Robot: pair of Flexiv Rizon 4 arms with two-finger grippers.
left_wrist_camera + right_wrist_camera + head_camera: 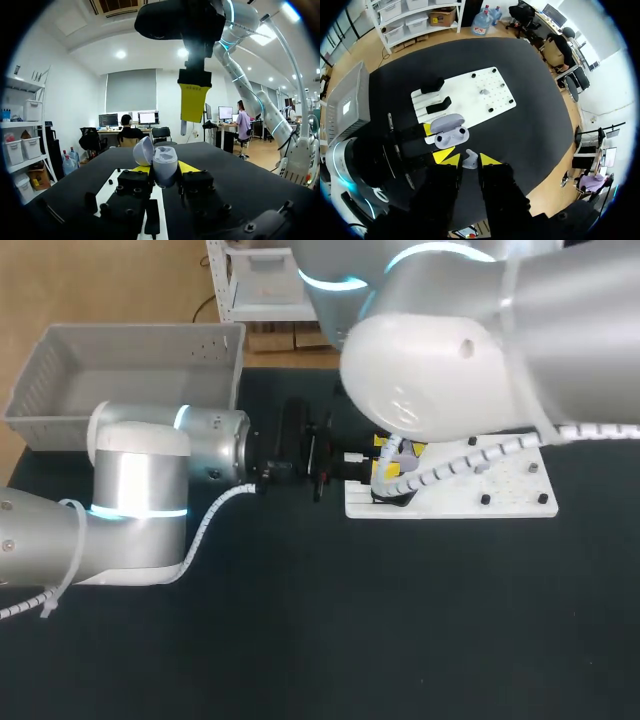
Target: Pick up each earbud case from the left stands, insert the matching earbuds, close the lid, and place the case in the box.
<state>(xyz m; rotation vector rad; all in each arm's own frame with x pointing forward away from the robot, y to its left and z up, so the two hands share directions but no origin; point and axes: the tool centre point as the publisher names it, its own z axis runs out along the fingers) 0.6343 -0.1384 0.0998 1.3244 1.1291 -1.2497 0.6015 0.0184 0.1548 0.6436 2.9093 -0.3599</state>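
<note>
Jaws of my left gripper (164, 174) clamp the open case (165, 159); my right gripper (468, 162) pinches an earbud (470, 158) just beside that case.

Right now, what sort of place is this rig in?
Likely a robotics lab bench for earbud packing: black table, white pegged fixture board, grey box, the left gripper holding an open earbud case, the right gripper an earbud.
</note>
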